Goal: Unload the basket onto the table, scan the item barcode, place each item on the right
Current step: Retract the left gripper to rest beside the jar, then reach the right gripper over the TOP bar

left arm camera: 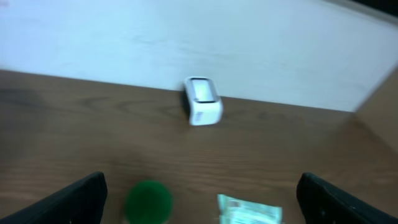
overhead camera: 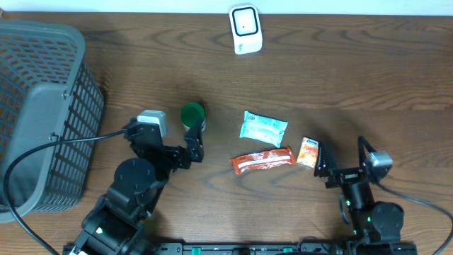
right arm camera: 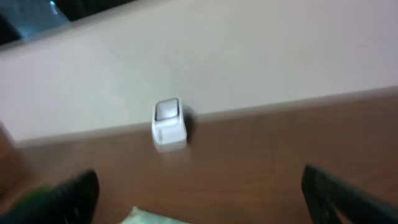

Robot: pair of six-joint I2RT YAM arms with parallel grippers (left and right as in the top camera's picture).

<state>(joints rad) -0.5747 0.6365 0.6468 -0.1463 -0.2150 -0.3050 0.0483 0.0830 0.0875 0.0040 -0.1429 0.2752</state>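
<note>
Several items lie on the wooden table: a green-capped container (overhead camera: 192, 113) (left arm camera: 148, 200), a light blue packet (overhead camera: 262, 128) (left arm camera: 249, 211), a red-orange packet (overhead camera: 263, 160) and a small orange packet (overhead camera: 308, 151). The white scanner (overhead camera: 245, 28) (left arm camera: 201, 99) (right arm camera: 169, 124) stands at the far edge. My left gripper (overhead camera: 190, 150) (left arm camera: 202, 205) is open high above the table and holds nothing. My right gripper (overhead camera: 342, 157) (right arm camera: 208, 208) is open beside the small orange packet, also holding nothing. A corner of the blue packet (right arm camera: 149, 216) shows low in the right wrist view.
A grey plastic basket (overhead camera: 42, 106) fills the left side of the table. A black cable (overhead camera: 49, 149) runs from the left arm past the basket. A pale wall rises behind the scanner.
</note>
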